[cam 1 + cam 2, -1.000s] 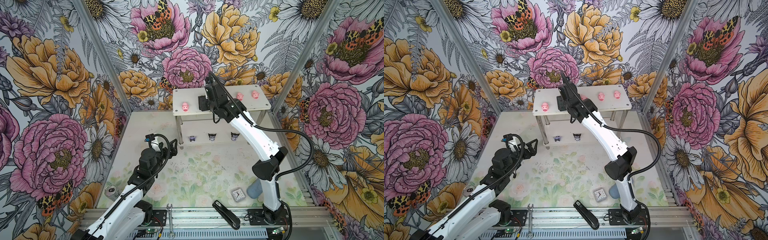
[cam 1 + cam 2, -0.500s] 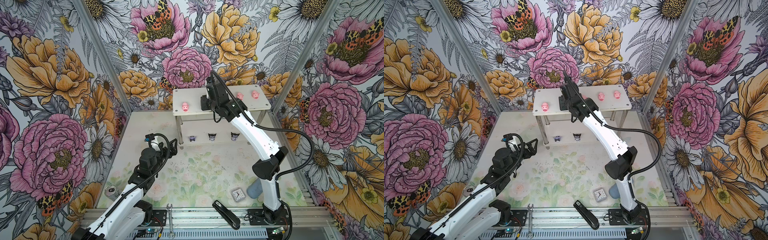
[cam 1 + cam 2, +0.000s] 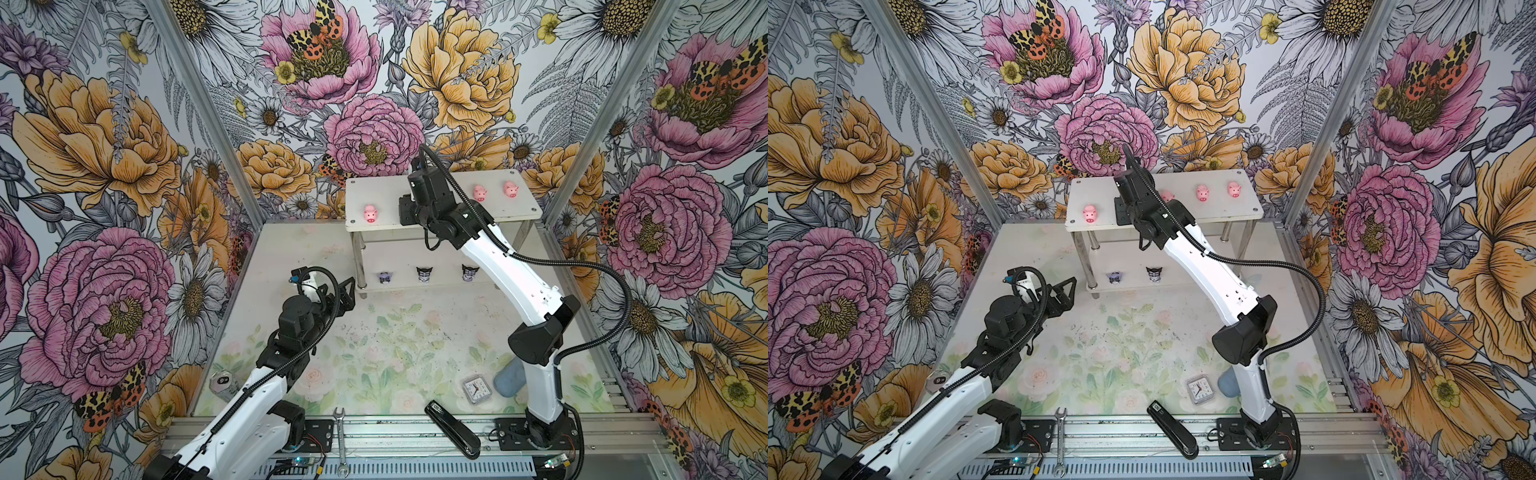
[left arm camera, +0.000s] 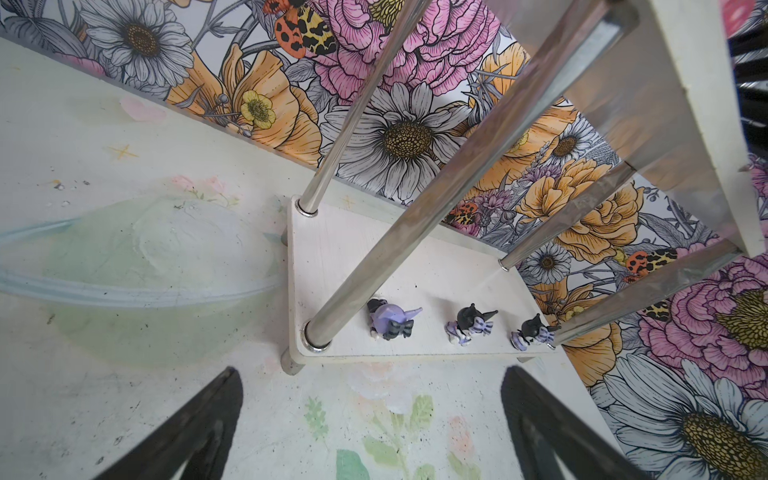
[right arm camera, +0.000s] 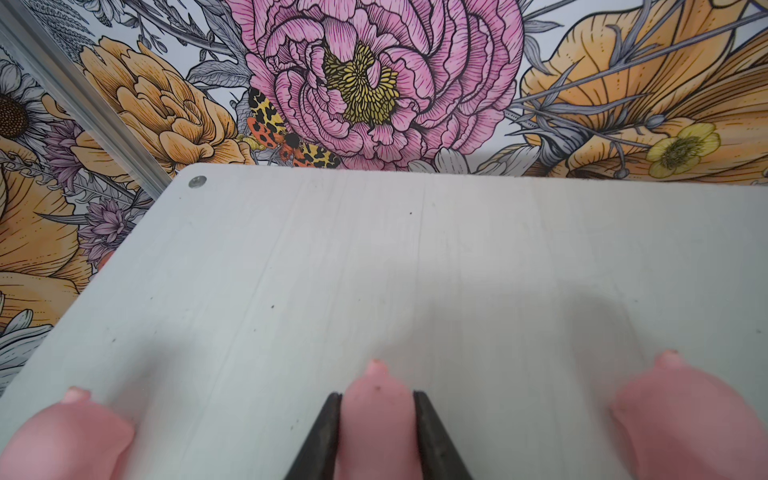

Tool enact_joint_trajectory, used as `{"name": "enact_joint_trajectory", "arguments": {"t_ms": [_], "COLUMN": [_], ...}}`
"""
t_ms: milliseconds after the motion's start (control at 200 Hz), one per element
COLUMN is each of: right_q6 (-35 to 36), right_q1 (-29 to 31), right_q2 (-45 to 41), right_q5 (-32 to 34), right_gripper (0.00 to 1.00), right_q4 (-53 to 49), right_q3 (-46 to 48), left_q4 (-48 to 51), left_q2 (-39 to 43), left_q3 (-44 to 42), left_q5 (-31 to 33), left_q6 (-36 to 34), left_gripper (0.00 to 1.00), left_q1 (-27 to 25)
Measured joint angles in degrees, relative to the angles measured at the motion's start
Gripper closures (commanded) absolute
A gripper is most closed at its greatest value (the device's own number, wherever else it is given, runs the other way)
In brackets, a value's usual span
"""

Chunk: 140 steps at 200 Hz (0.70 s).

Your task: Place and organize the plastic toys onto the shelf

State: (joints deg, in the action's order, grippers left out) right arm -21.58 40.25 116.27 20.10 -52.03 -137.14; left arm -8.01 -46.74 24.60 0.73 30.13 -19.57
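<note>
While the right arm point(image 3: 490, 249) is reaching over the shelf point(image 3: 382, 189) in both top views, its wrist is covering what it is working on. Pigs point(image 3: 370, 214) are sitting spaced along the top tier, and figurines point(image 3: 423, 274) are lining the lower tier's front edge, so the sorting by kind, one tier each, is looking nearly done. The left gripper point(image 3: 347, 293) is hanging spread wide and empty near the shelf's leg, probably parked out of the way because no toy is lying loose for it. The clock point(image 3: 477, 390) and stapler point(image 3: 453, 424) at the front are not toys. From the left wrist, its fingers point(image 4: 199, 428) are standing far apart with only table between them, and three figurines are standing upright in an even row on the lower tier. From the right wrist, the right gripper point(image 5: 377, 395) is pinching the middle pig point(image 5: 376, 419) by its flanks, low on the top tier, with another pig near it on each side. I judge it is gripping the flanks so the pig is landing square in the row, and a gentle release is mattering, since so small and rounded a toy is likely to tip.
</note>
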Motion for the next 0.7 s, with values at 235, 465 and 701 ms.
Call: {"name": "enact_joint_trajectory", "arguments": {"t_ms": [235, 465, 701], "right_q6": [-1.4, -2.1, -2.8], "right_q1": [0.8, 1.1, 1.2], "right_q2": [-1.6, -2.9, -2.9], "right_q5": [1.5, 2.7, 2.7], "right_gripper": [0.71, 0.71, 0.56], "right_q4": [0.0, 0.2, 0.1], "right_q3": [2.2, 4.0, 4.2], "left_q4": [0.0, 0.0, 0.0], "left_q2": [0.0, 0.0, 0.0], "left_q3": [-0.4, -0.8, -0.8], "left_q5": [0.0, 0.0, 0.0], "left_q6": [0.0, 0.0, 0.0], "left_gripper": [0.01, 0.01, 0.01], "left_q1": [0.0, 0.0, 0.0]}}
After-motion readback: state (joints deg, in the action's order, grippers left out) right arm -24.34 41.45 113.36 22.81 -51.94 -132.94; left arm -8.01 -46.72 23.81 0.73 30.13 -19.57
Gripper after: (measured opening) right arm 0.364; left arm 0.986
